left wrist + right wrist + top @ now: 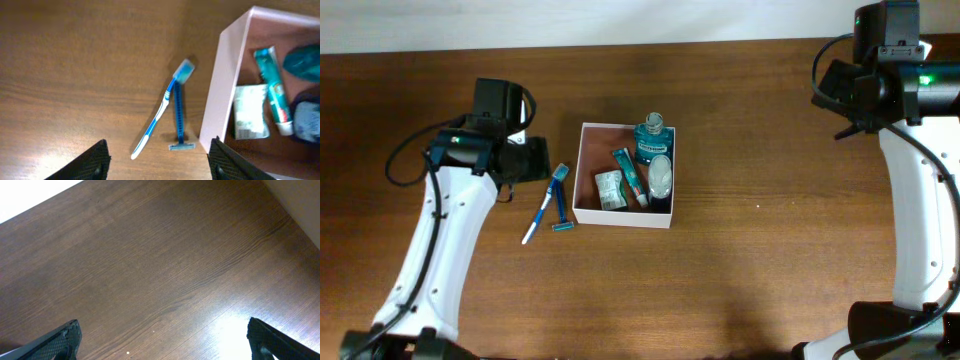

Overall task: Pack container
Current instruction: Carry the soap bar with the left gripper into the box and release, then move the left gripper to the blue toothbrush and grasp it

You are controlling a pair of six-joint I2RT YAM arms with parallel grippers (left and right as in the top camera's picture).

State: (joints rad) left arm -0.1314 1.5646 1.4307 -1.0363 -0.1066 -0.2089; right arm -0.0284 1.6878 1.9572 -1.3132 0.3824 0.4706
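Observation:
The container [620,218] is a white-walled square box with a pinkish-brown inside, at mid-table. In it lie a teal mouthwash bottle [652,140], a toothpaste tube [630,172], a small packet [609,190] and a pale rounded item [662,174]. A blue-and-white toothbrush [544,207] and a blue razor [561,208] lie on the wood just left of the box. My left gripper [540,160] hovers above and left of them, open and holding nothing. In the left wrist view the toothbrush [160,112], razor [178,120] and container wall [222,85] lie ahead of the left gripper [159,160].
My right gripper [842,88] hangs open over bare wood at the far right back; the right wrist view shows only tabletop between the fingers of the right gripper [162,335]. The table's back edge runs along the top.

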